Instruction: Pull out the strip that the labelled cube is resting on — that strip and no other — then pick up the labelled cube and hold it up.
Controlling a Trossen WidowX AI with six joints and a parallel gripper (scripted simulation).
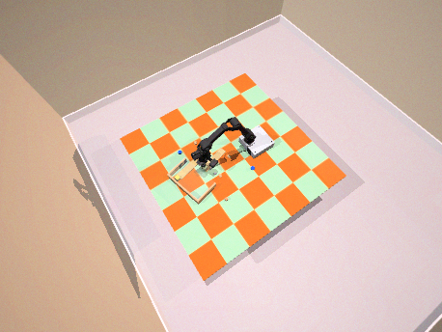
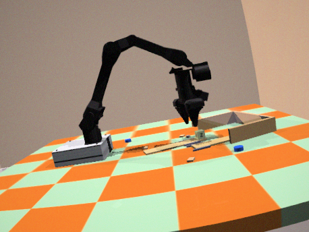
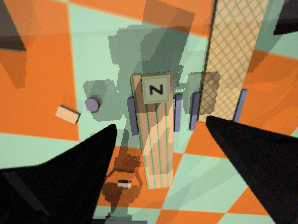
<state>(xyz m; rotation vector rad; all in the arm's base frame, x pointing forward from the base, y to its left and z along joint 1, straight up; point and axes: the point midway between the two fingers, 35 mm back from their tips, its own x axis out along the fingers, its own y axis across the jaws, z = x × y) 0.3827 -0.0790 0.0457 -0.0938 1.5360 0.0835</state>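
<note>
The labelled cube (image 2: 200,135) (image 3: 156,89), pale with a dark letter that reads as Z or N, sits over the far end of the green-lined strip (image 2: 165,148) (image 3: 159,160). That strip lies between two purple rails and sticks out toward the robot base. A second strip (image 3: 235,50) (image 2: 212,142) with a crosshatch pattern lies to the right in the wrist view, between its own rails. My gripper (image 2: 191,124) (image 3: 161,124) is wide open and empty, pointing down above the strip and the cube. Whether the cube's underside lies fully on the strip is hidden.
A wooden-walled frame (image 1: 185,189) (image 2: 253,129) stands beyond the strips, with a small yellow object (image 1: 178,178) by its wall. Blue discs (image 1: 179,152) (image 1: 252,168) (image 2: 238,148), a tan block (image 3: 67,114) and a purple cylinder (image 3: 92,104) lie around.
</note>
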